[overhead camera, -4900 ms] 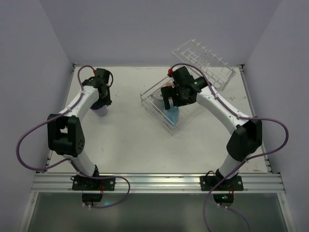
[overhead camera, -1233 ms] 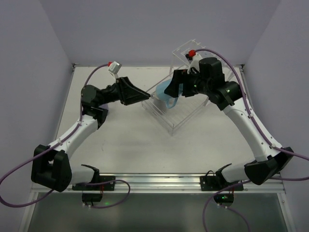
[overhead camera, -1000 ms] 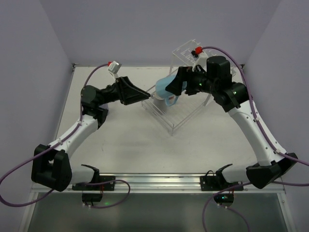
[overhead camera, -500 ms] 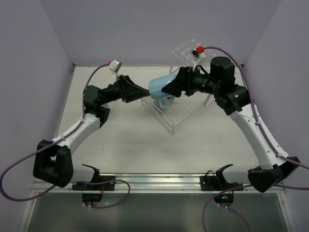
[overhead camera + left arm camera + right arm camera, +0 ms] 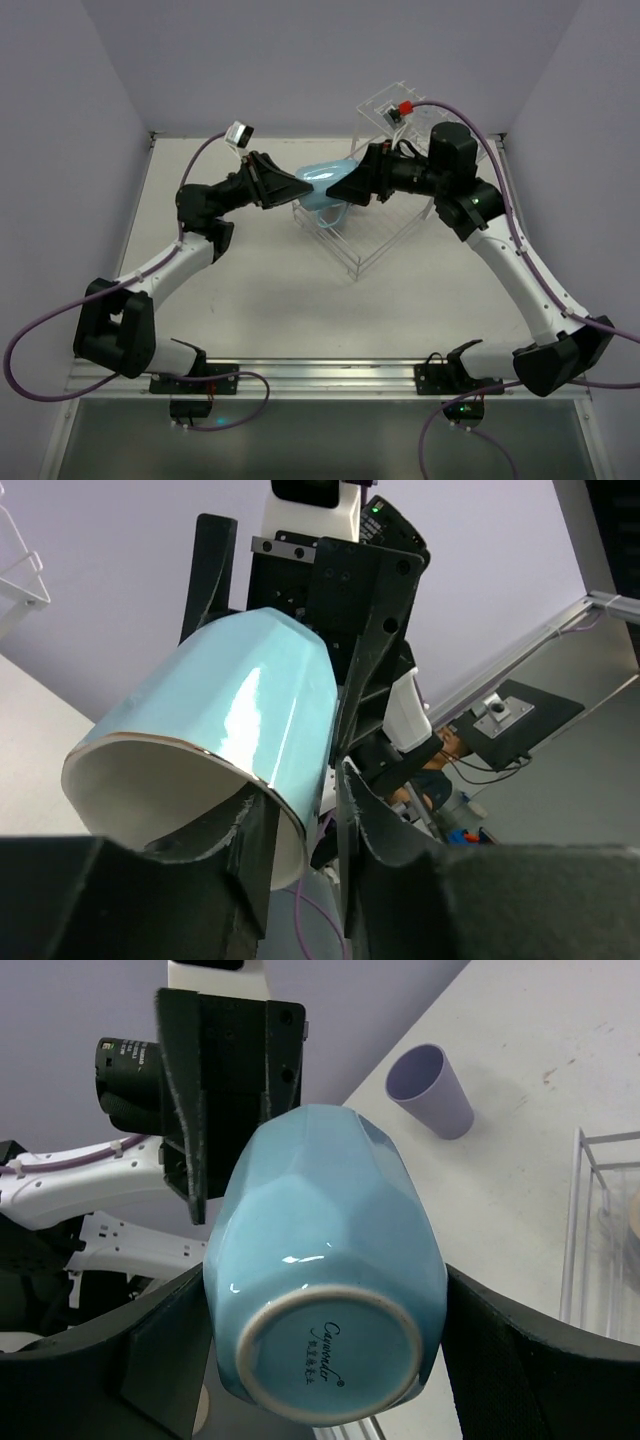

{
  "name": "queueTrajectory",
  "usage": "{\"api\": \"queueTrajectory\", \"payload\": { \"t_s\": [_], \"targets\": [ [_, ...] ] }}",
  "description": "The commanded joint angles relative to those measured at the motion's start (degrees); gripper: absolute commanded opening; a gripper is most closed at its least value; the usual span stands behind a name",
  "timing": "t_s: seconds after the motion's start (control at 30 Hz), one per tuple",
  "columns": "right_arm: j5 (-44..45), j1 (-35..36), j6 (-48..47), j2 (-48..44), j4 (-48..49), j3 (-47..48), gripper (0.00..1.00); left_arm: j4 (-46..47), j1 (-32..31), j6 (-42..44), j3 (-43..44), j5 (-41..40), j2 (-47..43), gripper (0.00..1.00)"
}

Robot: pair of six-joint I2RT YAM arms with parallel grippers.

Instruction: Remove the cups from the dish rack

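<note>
Right claw (image 5: 345, 190) clamped across blue cup (image 5: 322, 180), aloft over rack's (image 5: 376, 246) left end. Cup level, mouth left, base right. Left claw (image 5: 300, 825) apart, straddling rim. Purple cup (image 5: 432, 1090) on table (image 5: 250, 290), left of rack.

Glossy light blue over the faceted cup (image 5: 320, 1210), with white glints on the glaze; cream inside, edged by a thin dark line at the lip. Pale, unglazed ring under the foot, stamped with small dark script (too fine to read). Plain lavender on the second cup (image 5: 432, 1090). White bars for the dish rack (image 5: 365, 248). Off-white across the table (image 5: 250, 290), flecked with faint grey scuffs. Matte black on the left gripper (image 5: 308, 185) and right gripper (image 5: 335, 192). White shells and black joints along the arms (image 5: 520, 280). Purple for the cables (image 5: 40, 340), red on one small cap (image 5: 405, 107). Pale lilac over the walls (image 5: 300, 60).
</note>
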Motion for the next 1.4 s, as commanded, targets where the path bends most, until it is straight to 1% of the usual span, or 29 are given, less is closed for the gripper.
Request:
{"api": "queueTrajectory", "payload": {
  "t_s": [0.0,0.03,0.07,0.2,0.23,0.27,0.33,0.37,0.43,0.47,0.5,0.53,0.57,0.63,0.7,0.73,0.77,0.83,0.9,0.93,0.97,1.0,1.03,1.1,1.13,1.17,1.2,1.23,1.37],
  "targets": [
    [-4.3,-0.3,2.4,-0.6,11.1,-0.2,0.00,7.0,-0.6,-3.8,1.2,-1.8,0.4,0.29],
    [-4.5,-0.3,2.4,-0.5,11.6,-0.8,0.00,7.6,-0.6,-4.8,0.9,-2.0,0.4,0.19],
    [-4.9,-0.3,2.4,-0.5,11.9,-0.8,0.00,7.8,-0.6,-5.3,0.9,-2.0,0.4,0.00],
    [-4.0,-0.4,2.0,-0.1,11.6,-0.8,0.00,10.0,-0.5,-7.6,-0.4,-1.9,0.7,0.00],
    [-2.7,-0.4,1.6,0.0,10.6,-0.1,0.04,9.8,-0.5,-7.4,-0.8,-1.7,0.6,0.00],
    [-1.7,-0.4,0.9,0.3,9.3,0.5,0.27,9.3,-0.2,-7.0,-1.0,-1.3,0.4,0.00],
    [2.2,-0.4,-1.9,0.5,4.4,1.8,0.41,6.6,0.3,-4.5,-1.1,-0.3,-0.2,0.00],
    [3.6,-0.5,-2.8,0.5,3.0,2.8,0.55,4.7,0.7,-3.1,-1.2,0.8,-0.6,0.00],
    [7.0,-0.5,-5.4,0.4,-1.2,4.4,0.71,-0.6,2.9,0.9,-1.8,1.7,-2.3,0.00],
    [8.0,-0.5,-6.2,0.1,-2.2,4.9,0.85,-6.5,5.2,3.0,-1.7,3.1,-2.9,0.00],
    [9.2,-0.5,-7.3,-0.2,-4.4,5.2,0.91,-10.8,6.7,5.7,-1.5,3.7,-4.7,0.00],
    [10.2,-0.6,-7.8,-0.4,-5.2,5.5,0.96,-15.6,8.1,12.0,-0.7,4.2,-5.8,0.00],
    [11.9,-0.6,-8.2,-0.6,-5.8,5.7,0.99,-25.1,11.0,15.6,0.1,4.9,-6.7,0.00],
    [12.8,-0.6,-9.6,-1.1,-7.2,5.7,0.99,-33.3,13.2,24.5,3.1,5.3,-8.8,0.00],
    [14.1,-0.6,-10.6,-0.9,-8.4,5.8,0.99,-44.4,15.4,29.9,5.3,4.7,-9.8,0.00],
    [14.4,-0.7,-10.9,-0.7,-8.9,6.0,0.99,-48.6,15.9,35.2,7.9,3.7,-9.9,0.00],
    [15.1,-0.6,-11.1,-0.5,-9.2,6.0,0.99,-52.1,16.5,36.5,8.5,3.7,-9.9,0.00],
    [15.8,-0.6,-11.6,1.1,-10.6,6.5,0.99,-53.8,17.1,38.6,9.4,3.1,-10.1,0.00],
    [17.7,-0.6,-12.5,3.0,-13.8,7.8,0.99,-60.0,17.3,41.8,12.2,1.4,-10.0,0.00],
    [18.6,-0.6,-12.8,5.2,-15.0,9.1,0.99,-63.6,17.3,46.9,13.8,-2.1,-9.9,0.00],
    [19.5,-0.6,-13.3,6.3,-17.3,9.7,0.99,-71.7,17.3,49.7,15.4,-4.4,-9.7,0.00],
    [21.1,-0.5,-13.6,7.2,-18.1,10.0,0.99,-75.4,17.3,52.3,19.3,-7.0,-9.5,0.00],
    [22.3,-0.2,-13.7,8.9,-18.9,10.6,0.99,-79.0,17.3,57.0,21.3,-12.3,-9.2,0.00],
    [24.8,0.2,-13.9,10.5,-21.0,11.2,0.98,-86.0,17.3,60.3,26.1,-16.8,-7.8,0.00],
    [25.6,0.1,-13.7,11.2,-21.4,11.3,0.96,-88.0,17.3,62.8,27.6,-21.1,-7.1,0.00],
    [25.5,0.1,-13.4,12.3,-21.5,11.3,0.94,-91.1,17.3,63.9,28.8,-22.7,-5.5,0.00],
    [24.9,0.1,-13.0,12.6,-21.1,11.3,0.92,-92.5,17.3,65.4,31.0,-24.0,-4.6,0.00],
    [24.4,0.1,-12.5,12.8,-20.3,10.2,0.84,-93.6,17.3,65.8,31.9,-25.8,-3.6,0.00],
    [25.2,0.1,-9.6,12.2,-15.5,6.5,0.73,-95.7,17.2,67.1,33.7,-29.5,1.0,0.00]
  ]
}}
